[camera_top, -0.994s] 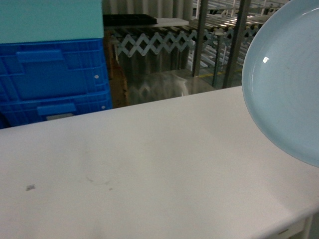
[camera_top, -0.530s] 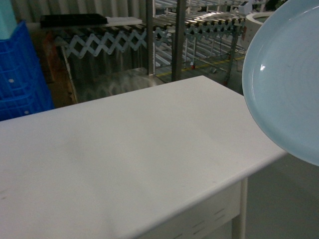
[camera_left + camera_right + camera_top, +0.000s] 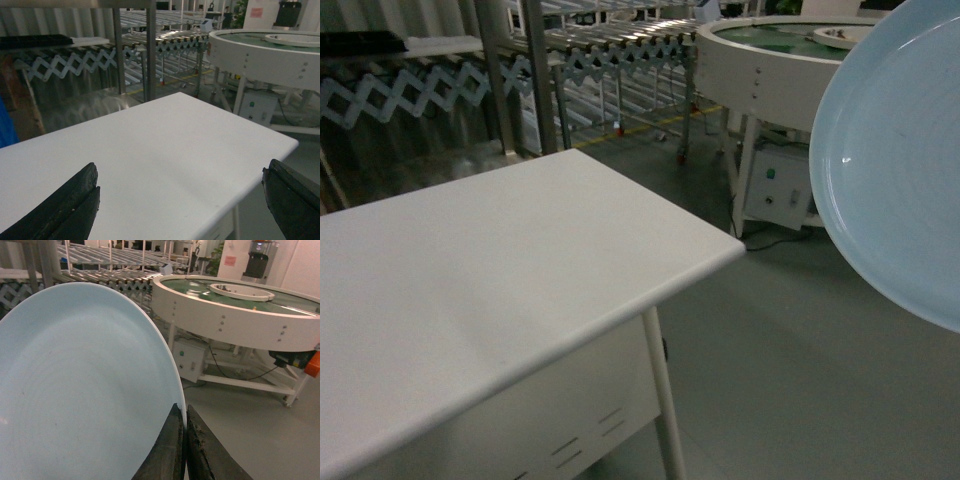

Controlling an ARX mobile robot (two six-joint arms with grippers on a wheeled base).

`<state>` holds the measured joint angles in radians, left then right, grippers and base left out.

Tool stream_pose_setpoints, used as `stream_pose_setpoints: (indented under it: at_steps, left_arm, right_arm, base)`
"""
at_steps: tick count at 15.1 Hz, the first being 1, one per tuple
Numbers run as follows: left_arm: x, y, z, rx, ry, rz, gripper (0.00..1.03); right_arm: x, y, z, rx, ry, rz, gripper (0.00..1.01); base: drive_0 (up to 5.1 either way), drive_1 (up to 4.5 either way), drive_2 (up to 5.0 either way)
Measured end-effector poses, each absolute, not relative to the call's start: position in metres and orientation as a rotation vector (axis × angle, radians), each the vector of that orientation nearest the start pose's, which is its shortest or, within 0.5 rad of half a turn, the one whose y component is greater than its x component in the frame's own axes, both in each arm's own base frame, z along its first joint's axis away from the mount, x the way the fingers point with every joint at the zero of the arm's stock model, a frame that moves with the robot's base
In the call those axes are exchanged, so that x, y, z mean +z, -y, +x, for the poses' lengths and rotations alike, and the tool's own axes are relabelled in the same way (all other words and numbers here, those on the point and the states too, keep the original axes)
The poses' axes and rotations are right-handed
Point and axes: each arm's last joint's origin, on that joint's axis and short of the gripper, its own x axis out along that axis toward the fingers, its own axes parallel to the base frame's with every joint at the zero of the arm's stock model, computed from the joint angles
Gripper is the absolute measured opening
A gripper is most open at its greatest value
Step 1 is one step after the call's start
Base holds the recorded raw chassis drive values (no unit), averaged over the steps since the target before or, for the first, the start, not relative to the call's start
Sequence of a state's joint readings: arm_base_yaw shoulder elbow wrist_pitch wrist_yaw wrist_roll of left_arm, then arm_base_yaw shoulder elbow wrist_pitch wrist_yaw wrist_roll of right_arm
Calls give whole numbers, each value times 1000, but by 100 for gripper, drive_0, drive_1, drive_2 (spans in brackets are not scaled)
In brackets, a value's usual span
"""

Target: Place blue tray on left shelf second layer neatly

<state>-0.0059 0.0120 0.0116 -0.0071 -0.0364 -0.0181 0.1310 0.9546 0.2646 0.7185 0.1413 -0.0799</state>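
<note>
The blue tray (image 3: 85, 390) is carried on edge by the right gripper (image 3: 184, 450), whose fingers (image 3: 167, 450) are pinched tight on its rim, one either side; in the head view the tray (image 3: 900, 170) fills the right margin, tilted up and clear of the tabletop (image 3: 470, 270). The left gripper (image 3: 180, 200) is held low over the same tabletop with its fingers (image 3: 70, 205) spread wide and nothing between them.

Over the last second the scene behind the tray has been swept sideways. The stacked blue crates that filled the left of the head view a second ago are gone from it; the tabletop's far corner has been brought into sight, and a round white conveyor table (image 3: 770, 60) with a small control box (image 3: 775, 190) beneath it is now seen across the grey floor (image 3: 780, 380). The tray itself has been kept at the same spot in the view, so the grip appears not to have slipped.

The base is judged to be turning or travelling with the tray in hand, the carry being under way and the placing not yet begun. Steel roller racks (image 3: 610, 50) are seen at the back, but the target shelf layer cannot be picked out from these views, so alignment with it is presumably yet to come.
</note>
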Motion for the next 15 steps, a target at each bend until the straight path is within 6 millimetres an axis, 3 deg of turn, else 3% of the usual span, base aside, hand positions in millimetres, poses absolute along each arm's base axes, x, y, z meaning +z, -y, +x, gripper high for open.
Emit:
stream_pose_setpoints:
  at_steps: [13, 15]
  left_arm:
    - [166, 0, 98, 30, -10, -18, 98]
    - [166, -1, 98, 29, -9, -18, 98]
  right_arm:
    - [212, -21, 190, -11, 29, -76, 2]
    - [212, -20, 190, -22, 28, -76, 2]
  base:
    - [347, -396, -396]
    - [-148, -148, -148]
